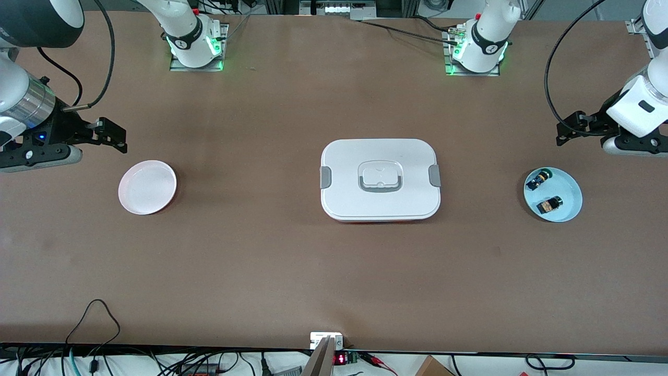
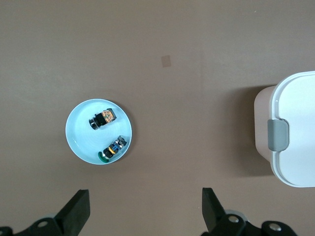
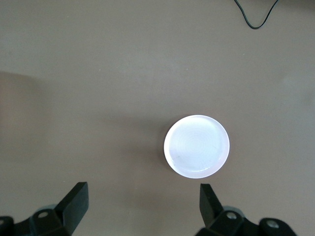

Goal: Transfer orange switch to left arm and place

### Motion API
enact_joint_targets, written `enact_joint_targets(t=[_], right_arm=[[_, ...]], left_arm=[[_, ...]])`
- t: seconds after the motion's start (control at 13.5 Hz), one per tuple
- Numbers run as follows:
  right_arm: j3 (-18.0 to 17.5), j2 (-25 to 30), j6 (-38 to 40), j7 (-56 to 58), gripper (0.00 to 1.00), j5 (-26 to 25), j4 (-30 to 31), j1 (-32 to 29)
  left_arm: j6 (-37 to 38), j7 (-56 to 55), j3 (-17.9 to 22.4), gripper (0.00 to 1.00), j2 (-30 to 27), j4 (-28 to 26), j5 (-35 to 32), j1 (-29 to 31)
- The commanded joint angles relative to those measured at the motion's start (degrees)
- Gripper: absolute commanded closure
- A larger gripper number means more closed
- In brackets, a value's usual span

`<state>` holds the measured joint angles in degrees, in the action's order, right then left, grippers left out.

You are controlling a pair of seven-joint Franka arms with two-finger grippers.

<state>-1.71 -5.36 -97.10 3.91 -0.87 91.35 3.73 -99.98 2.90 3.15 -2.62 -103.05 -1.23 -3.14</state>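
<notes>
A: Has the transfer begun?

B: No. The orange switch (image 1: 549, 204) lies in the blue plate (image 1: 570, 198) at the left arm's end; the pink plate (image 1: 147, 187) holds nothing.

A: And the grippers?

B: The left gripper (image 1: 573, 127) hangs above the table close to the blue plate, the right gripper (image 1: 110, 134) close to the pink one, both wide apart and holding nothing. The box (image 1: 380, 179) sits between the plates.

box (image 2: 290, 130) cut off at left wrist view's edge, both arms' upper links out of frame
</notes>
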Motion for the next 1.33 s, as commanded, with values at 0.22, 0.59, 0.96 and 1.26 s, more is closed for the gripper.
enact_joint_targets(t=[0.22, 0.59, 0.96, 1.26], right_arm=[[-0.14, -0.26, 0.24, -0.22, 0.00, -0.18, -0.99, -0.30], [-0.14, -0.35, 0.24, -0.22, 0.00, -0.18, -0.91, -0.30], [-0.05, -0.35, 0.33, -0.13, 0.00, -0.18, -0.99, -0.30], [-0.05, -0.35, 0.24, -0.13, 0.00, -0.18, -0.91, -0.30]], left_arm=[[4.18, -0.09, 0.72, 0.00, 3.06, 4.61, 0.08, -1.96], [4.27, -0.09, 0.72, 0.00, 3.06, 4.61, 0.26, -1.78], [4.53, 0.00, 0.72, 0.00, 3.06, 4.61, 0.26, -1.61], [4.79, 0.00, 0.72, 0.00, 3.06, 4.61, 0.26, -1.43]])
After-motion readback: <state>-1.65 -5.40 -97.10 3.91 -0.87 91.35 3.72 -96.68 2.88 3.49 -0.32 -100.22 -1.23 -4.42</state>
